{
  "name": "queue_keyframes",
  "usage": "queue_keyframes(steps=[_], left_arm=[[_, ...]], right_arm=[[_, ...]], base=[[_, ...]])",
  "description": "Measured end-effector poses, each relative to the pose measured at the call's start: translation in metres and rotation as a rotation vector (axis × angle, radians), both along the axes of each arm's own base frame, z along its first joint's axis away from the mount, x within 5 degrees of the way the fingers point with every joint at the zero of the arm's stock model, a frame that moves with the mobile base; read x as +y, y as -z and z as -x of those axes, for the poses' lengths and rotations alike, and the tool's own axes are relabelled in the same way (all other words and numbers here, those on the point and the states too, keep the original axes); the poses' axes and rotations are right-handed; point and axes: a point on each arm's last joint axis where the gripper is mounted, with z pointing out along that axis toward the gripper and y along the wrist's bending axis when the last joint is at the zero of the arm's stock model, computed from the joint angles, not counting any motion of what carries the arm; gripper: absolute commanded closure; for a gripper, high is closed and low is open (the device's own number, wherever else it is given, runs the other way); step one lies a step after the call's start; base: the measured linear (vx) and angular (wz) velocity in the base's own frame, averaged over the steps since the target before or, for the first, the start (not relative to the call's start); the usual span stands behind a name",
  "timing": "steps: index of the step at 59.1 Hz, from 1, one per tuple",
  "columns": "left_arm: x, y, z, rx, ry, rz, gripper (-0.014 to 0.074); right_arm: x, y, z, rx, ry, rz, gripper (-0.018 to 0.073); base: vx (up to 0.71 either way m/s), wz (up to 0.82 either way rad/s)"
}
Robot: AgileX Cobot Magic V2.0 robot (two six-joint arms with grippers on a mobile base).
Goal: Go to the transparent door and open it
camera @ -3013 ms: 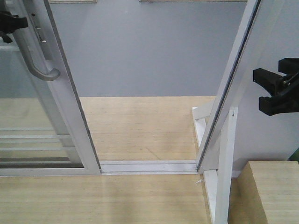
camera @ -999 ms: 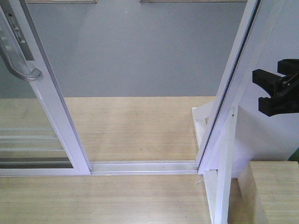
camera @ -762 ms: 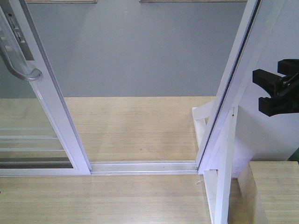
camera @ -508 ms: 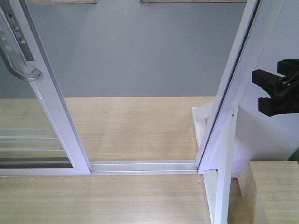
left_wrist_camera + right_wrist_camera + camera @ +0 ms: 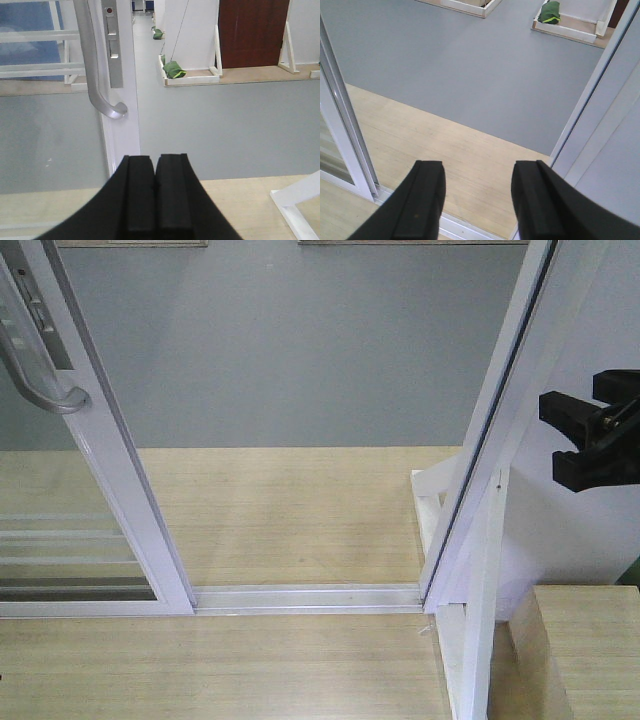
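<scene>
Transparent door point(image 5: 117, 100) just ahead of closed left pincer point(image 5: 155, 192), apart.

The door point(image 5: 120, 480) has a white frame, clear glass crossed by thin white bars, and a grey handle point(image 5: 35, 375). Both grippers — left point(image 5: 155, 200), right point(image 5: 477, 200) — are black. The floor point(image 5: 300, 510) is pale wood grain, then plain grey beyond.

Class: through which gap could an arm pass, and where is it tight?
Free: the opening between the transparent door and the slanted frame post, above the floor track. Tight: beside the grey handle, and where the right gripper hangs near the post.
</scene>
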Motion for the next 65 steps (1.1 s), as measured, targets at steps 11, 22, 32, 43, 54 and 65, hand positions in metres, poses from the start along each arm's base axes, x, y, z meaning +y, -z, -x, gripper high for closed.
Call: queue_keyframes(steps=[11, 22, 32, 43, 54, 65], left_arm=[[0.000, 0.000, 0.000, 0.000, 0.000, 0.000, 0.0603], [0.000, 0.000, 0.000, 0.000, 0.000, 0.000, 0.0602], [0.000, 0.000, 0.000, 0.000, 0.000, 0.000, 0.0602], [0.000, 0.000, 0.000, 0.000, 0.000, 0.000, 0.0602], [0.000, 0.000, 0.000, 0.000, 0.000, 0.000, 0.0602], [0.000, 0.000, 0.000, 0.003, 0.000, 0.000, 0.0602]], right_arm=[[0.000, 0.000, 0.000, 0.000, 0.000, 0.000, 0.0174], [-0.005, -0.009, 0.013, -0.070, -0.001, 0.067, 0.0284], [-0.027, -0.009, 0.044, -0.259, 0.151, 0.048, 0.0576], [-0.044, 0.034, 0.083, -0.441, 0.327, -0.093, 0.0569], [-0.051, 0.101, 0.110, -0.452, 0.449, -0.172, 0.0567], [-0.050, 0.141, 0.118, -0.395, 0.462, -0.179, 0.0567]], base=[[0.00, 0.00], [0.00, 0.00], [0.00, 0.00], [0.00, 0.00], [0.00, 0.00], [0.00, 0.00]])
